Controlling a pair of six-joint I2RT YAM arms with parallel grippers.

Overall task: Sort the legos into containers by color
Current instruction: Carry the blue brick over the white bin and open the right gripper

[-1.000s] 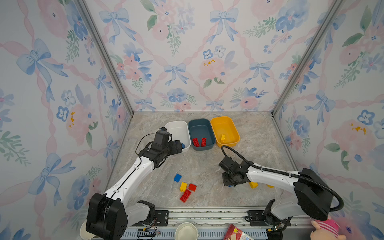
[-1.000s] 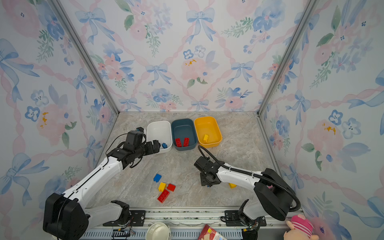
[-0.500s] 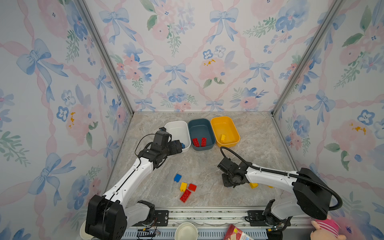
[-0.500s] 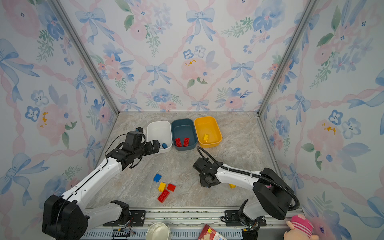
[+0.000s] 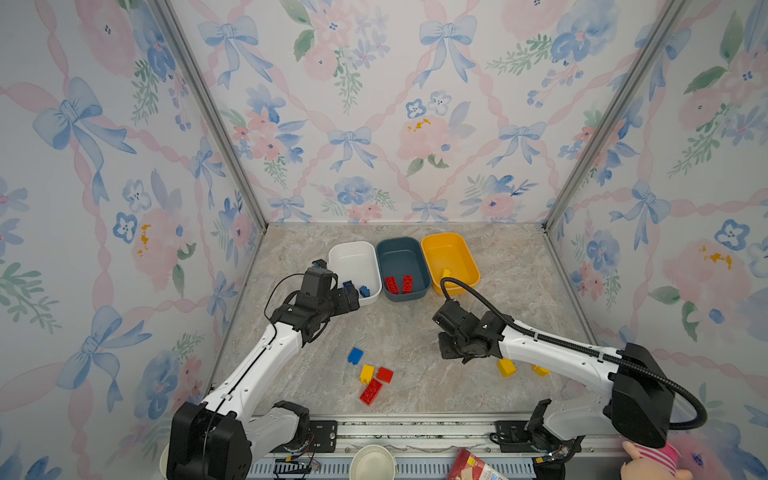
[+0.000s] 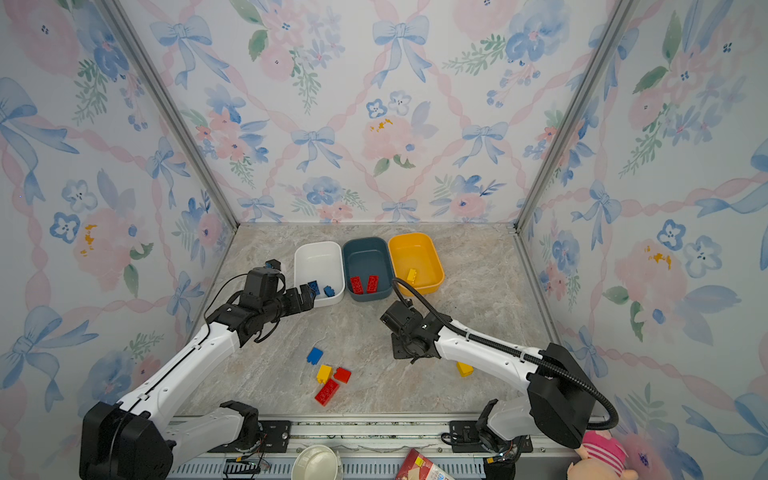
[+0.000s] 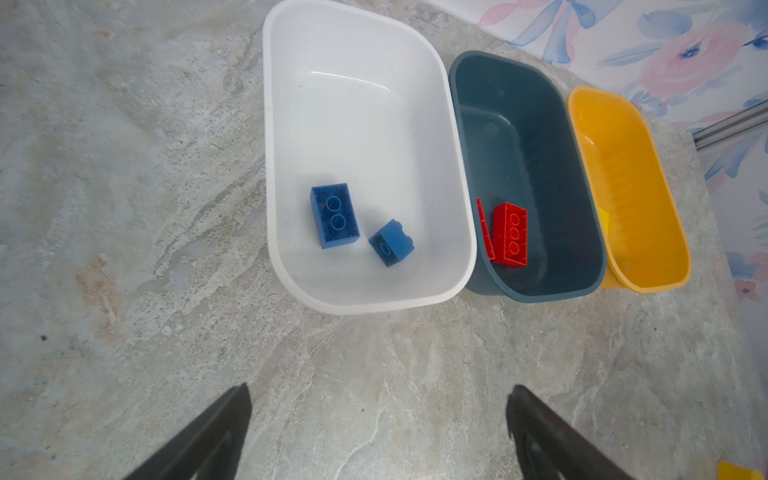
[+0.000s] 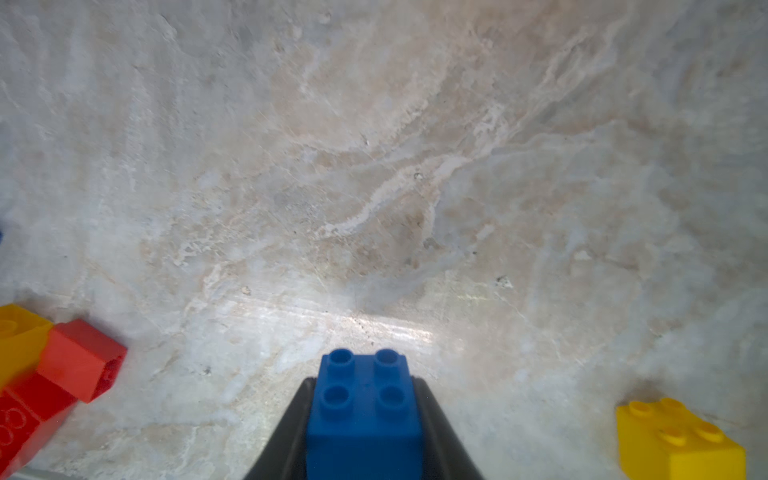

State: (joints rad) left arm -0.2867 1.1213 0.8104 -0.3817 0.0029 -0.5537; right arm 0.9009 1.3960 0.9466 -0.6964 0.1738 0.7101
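Right pincer (image 8: 363, 384) has a blue brick (image 8: 363, 419) clamped; white tub (image 5: 353, 255) is well off to its left, right by the wide-open left pincer (image 7: 379, 388).

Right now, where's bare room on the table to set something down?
Bare marble right of the yellow tub; the middle strip between the teal tub and the loose brick cluster. Crowded: that cluster and the yellow bricks beneath the right arm.

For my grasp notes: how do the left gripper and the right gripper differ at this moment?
The left gripper is open and empty; the right gripper is shut on a blue brick. The left gripper is beside the white tub; the right gripper is farther from it. Both are black.
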